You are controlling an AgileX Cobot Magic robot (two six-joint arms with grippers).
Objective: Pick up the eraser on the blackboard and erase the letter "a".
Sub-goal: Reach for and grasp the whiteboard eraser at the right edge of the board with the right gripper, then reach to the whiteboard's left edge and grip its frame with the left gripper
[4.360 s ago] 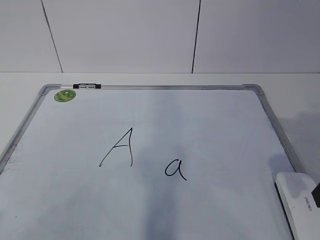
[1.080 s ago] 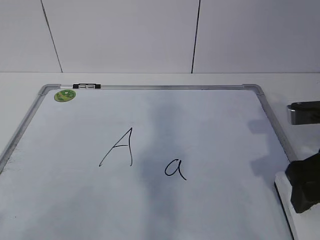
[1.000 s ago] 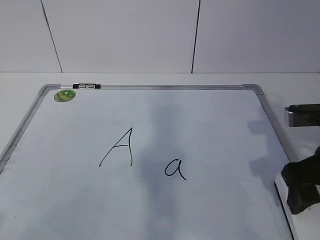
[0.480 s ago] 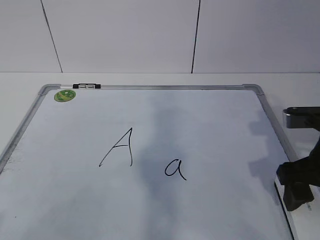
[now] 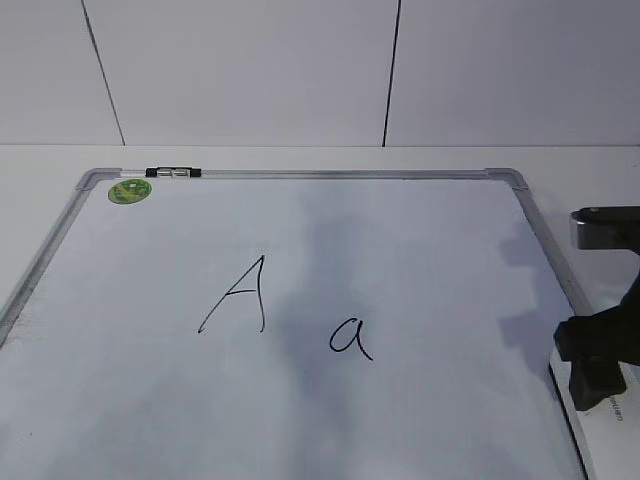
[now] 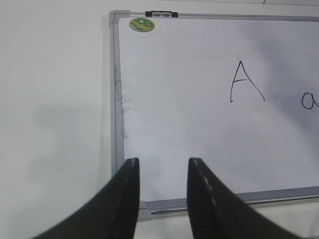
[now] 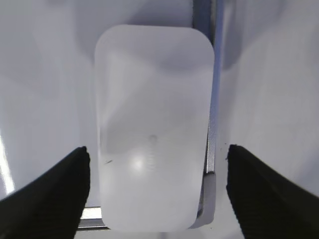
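Note:
The blackboard (image 5: pixel 420 250) is a white board with a silver frame, lying flat on the table. A small black letter "a" (image 5: pixel 350 338) sits near its middle, and its left half shows at the edge of the left wrist view (image 6: pixel 310 101). The white eraser (image 7: pixel 154 124) lies on the board's near right corner, overlapping the frame (image 7: pixel 212 124). In the exterior view only a strip of the eraser (image 5: pixel 605 440) shows. My right gripper (image 7: pixel 157 148) hangs over it, open, one finger on each side and clear of its flanks. My left gripper (image 6: pixel 163 160) is open and empty over the board's near left corner.
A taller capital "A" (image 5: pixel 235 295) is written left of the "a". A round green sticker (image 5: pixel 130 190) and a black clip (image 5: pixel 172 173) sit at the board's far left corner. White table (image 6: pixel 55 99) surrounds the board, and a panelled wall stands behind.
My right gripper has come in over the eraser, which lay uncovered several seconds ago. Over the last second it has edged slightly left. Board, eraser and left gripper have not moved.

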